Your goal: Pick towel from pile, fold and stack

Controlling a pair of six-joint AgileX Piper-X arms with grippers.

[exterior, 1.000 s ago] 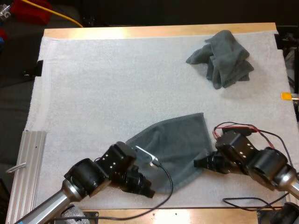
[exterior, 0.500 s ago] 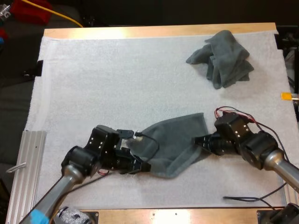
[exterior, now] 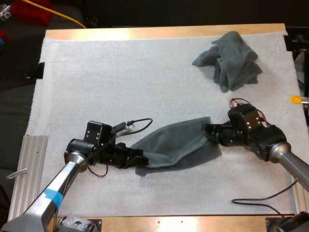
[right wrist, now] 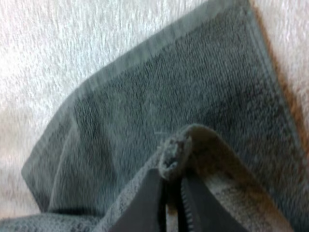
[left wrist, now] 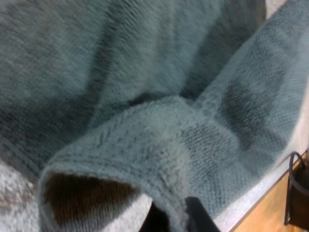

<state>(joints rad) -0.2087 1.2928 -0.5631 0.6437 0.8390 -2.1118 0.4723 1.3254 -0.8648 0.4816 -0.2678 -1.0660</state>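
A dark grey-green towel (exterior: 176, 144) lies half folded on the white mat, front of centre. My left gripper (exterior: 138, 158) is shut on the towel's left front edge (left wrist: 166, 159), lifted into a loop. My right gripper (exterior: 208, 130) is shut on the towel's right edge (right wrist: 176, 152), folded back over the layer beneath. A crumpled towel pile (exterior: 231, 60) sits at the far right of the mat.
A ribbed metal rail (exterior: 26, 166) lies at the table's left front edge. The white mat (exterior: 106, 82) stretches open across the far left and centre. A loose black cable (exterior: 260, 203) trails on the mat at the front right.
Both grippers have carried the towel's front edge away from me, toward the far side. The towel has gone from a spread sheet to a narrower folded band.
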